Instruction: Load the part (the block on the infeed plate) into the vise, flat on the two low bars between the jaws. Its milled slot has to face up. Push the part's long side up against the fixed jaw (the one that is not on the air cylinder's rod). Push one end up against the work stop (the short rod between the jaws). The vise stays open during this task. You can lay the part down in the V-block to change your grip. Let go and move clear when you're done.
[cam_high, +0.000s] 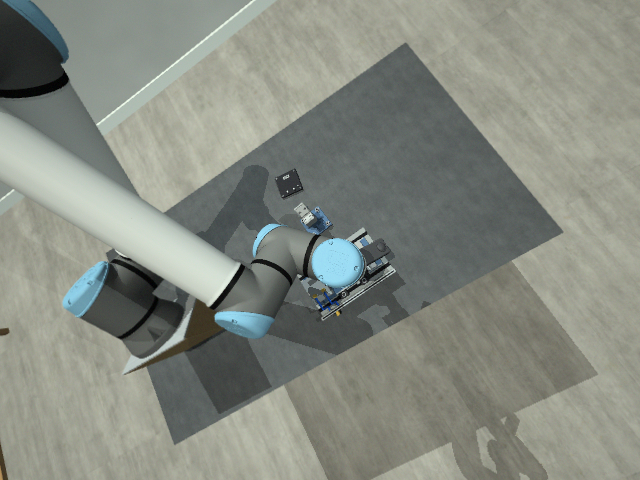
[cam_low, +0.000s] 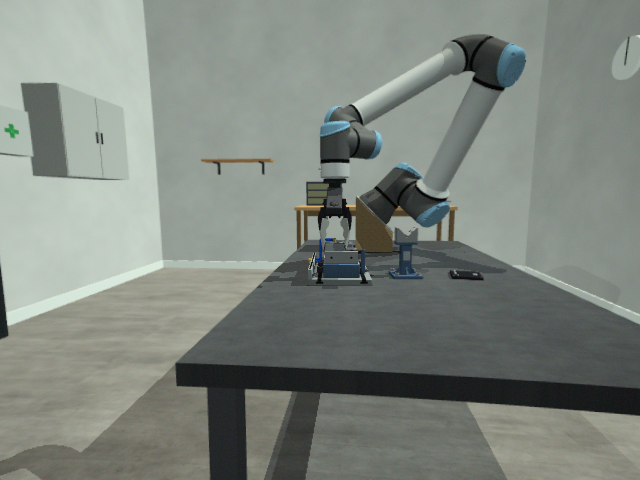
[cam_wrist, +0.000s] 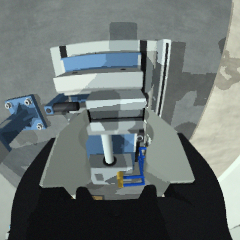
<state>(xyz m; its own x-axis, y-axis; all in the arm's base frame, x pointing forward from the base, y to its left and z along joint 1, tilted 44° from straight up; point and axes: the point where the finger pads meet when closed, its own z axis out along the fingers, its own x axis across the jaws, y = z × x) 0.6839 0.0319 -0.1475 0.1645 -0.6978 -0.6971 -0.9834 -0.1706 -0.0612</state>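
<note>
From above, the wrist joint (cam_high: 338, 262) covers the gripper and most of the vise (cam_high: 379, 266). In the wrist view, the fingers hide the part's sides; its slot cannot be made out.

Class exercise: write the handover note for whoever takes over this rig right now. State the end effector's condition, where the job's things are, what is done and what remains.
End effector: shut on the part, directly above the open vise.
Infeed plate: bare; V-block: unused.
Done: part picked and carried to the vise.
Left: seat it flat on the two low bars, push its long side against the fixed jaw and one end against the work stop, then release. Slot direction cannot be told from these views; check it.
</note>
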